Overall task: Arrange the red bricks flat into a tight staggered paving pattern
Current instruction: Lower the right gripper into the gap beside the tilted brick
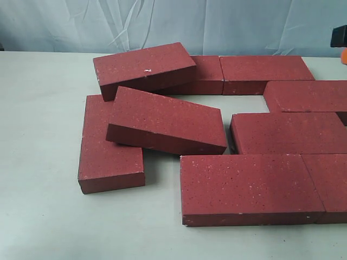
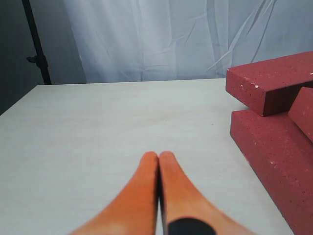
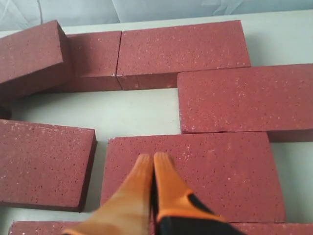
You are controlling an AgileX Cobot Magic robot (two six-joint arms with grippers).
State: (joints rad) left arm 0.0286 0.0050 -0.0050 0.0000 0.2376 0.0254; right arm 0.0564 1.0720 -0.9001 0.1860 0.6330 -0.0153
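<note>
Red bricks [image 1: 246, 187] were partly laid, tilted brick [image 1: 168, 122] leaning on another; left fingers [image 2: 142, 186] and right fingers [image 3: 137, 186] pressed together, empty; next move likely meant seating it flat.

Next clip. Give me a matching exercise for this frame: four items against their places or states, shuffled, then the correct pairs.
Column one:
1. chipped brick
2. middle brick
3. left gripper
4. right gripper

Column two:
A. shut, above a flat brick
B. tilted, leaning on the left brick
C. shut, above the bare table
D. tilted, propped on a back-row brick

Pairs: 1-D, 2-B, 3-C, 4-A.
</note>
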